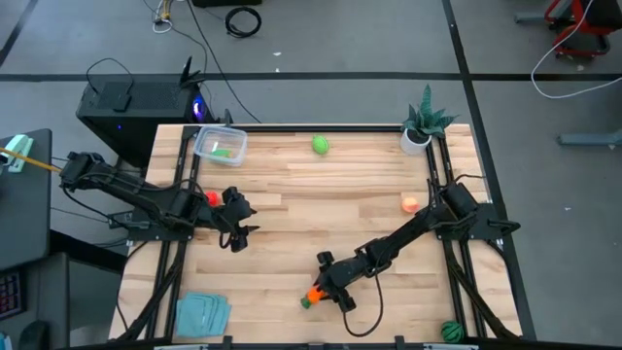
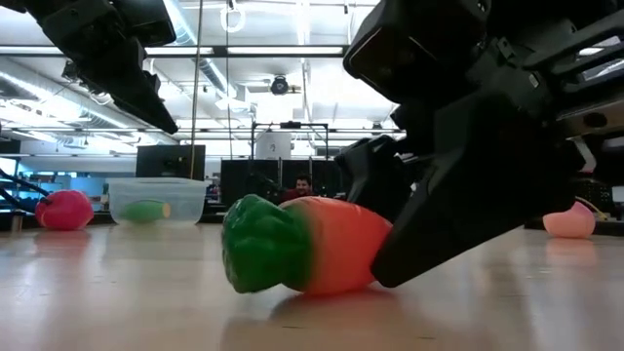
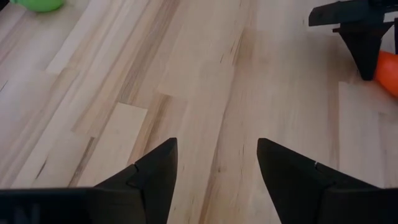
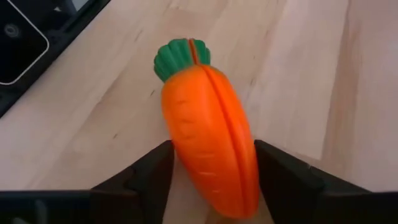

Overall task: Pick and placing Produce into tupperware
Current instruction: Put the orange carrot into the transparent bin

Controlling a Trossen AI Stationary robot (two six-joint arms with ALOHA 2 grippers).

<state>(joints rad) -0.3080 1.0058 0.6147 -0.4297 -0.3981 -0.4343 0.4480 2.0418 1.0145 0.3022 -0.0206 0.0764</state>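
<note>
The orange carrot with green top (image 1: 313,297) lies on its side near the table's near edge, also seen up close as the carrot (image 4: 208,134) and the carrot (image 2: 312,244). My right gripper (image 1: 330,283) is open, its fingers standing either side of the carrot's tapered end. My left gripper (image 1: 242,225) hovers open over bare wood at left centre, beside the red piece (image 1: 212,198). The clear tupperware (image 1: 220,146) sits at the far left with a green oblong (image 1: 223,152) inside. A light green ball (image 1: 320,145) rests at the far centre, and a dark green striped ball (image 1: 450,332) at the near right. My right gripper (image 4: 214,168) has its two fingers on either side of the carrot's tapered end (image 4: 217,186), slanting down from the table's right and lying along the carrot. Whether the pads touch it I cannot tell. The carrot rests on the table with its green top (image 4: 181,57) pointing away from the gripper.
A spiky potted plant (image 1: 423,126) stands at the far right corner. A peach-coloured piece (image 1: 410,203) lies by the right arm. A flat pale-blue piece (image 1: 202,313) sits at the near left corner. Bare wood spans the table's middle between the two arms.
</note>
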